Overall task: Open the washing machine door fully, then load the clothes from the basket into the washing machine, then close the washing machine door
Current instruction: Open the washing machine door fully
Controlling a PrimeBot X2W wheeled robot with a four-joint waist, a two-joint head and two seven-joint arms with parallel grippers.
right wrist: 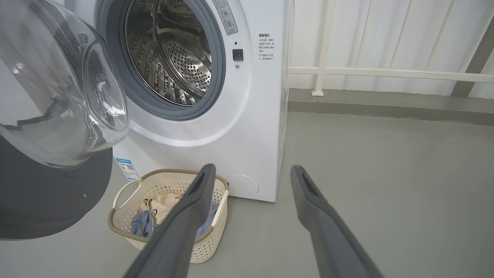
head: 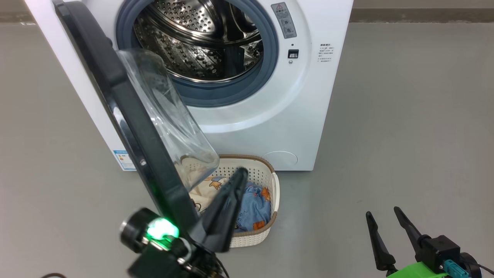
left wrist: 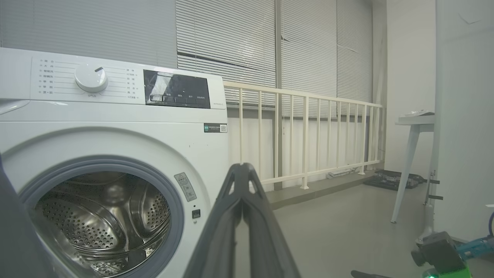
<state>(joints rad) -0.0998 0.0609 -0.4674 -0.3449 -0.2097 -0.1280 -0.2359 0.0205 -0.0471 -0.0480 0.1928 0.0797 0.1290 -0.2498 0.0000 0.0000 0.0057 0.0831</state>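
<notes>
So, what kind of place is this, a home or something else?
Probably an indoor laundry corner, perhaps a test room rather than a home. A white washing machine stands on a bare grey floor, beside a cream railing and tall windows covered by blinds.

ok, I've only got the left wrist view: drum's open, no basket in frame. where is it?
Observer: In the head view the basket sits on the floor just in front of the washing machine, below the opening.
Operator: loaded?
Observer: Yes, the clothes, blue and cream, lie inside it.
Operator: right hand?
Observer: The right hand is open and empty, low right in the head view, apart from the basket.
</notes>
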